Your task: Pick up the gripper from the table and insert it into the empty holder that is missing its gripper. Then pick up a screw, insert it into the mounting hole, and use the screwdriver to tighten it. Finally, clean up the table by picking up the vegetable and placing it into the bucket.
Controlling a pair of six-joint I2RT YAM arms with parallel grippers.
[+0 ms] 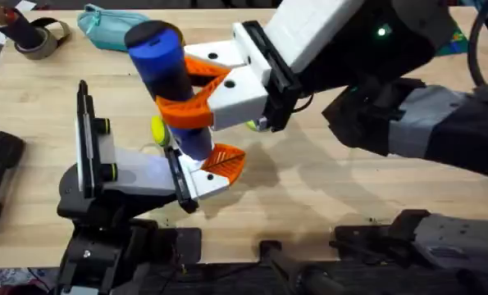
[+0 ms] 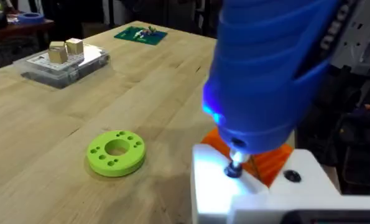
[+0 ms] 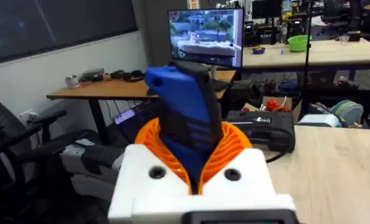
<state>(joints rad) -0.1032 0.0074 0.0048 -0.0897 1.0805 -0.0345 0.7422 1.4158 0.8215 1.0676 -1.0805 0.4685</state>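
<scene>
My right gripper (image 1: 186,92) reaches across from the right and is shut on the screwdriver (image 1: 163,61), a thick blue cylinder with a black cap, held upright and slightly tilted. In the right wrist view the orange pads (image 3: 231,146) clasp the blue body (image 3: 188,115). The screwdriver's lit tip sits on a screw (image 2: 234,168) in the white block of the left gripper (image 1: 207,172), which carries an orange pad (image 1: 227,160). A second hole (image 2: 291,176) lies beside the screw. The vegetable and the bucket are out of view.
A green disc with holes (image 2: 116,151) lies on the wooden table (image 1: 326,188) close to the left gripper. A teal pouch (image 1: 112,24) and a tape roll (image 1: 38,37) sit at the far left. A clear box with wooden blocks (image 2: 63,59) stands farther off.
</scene>
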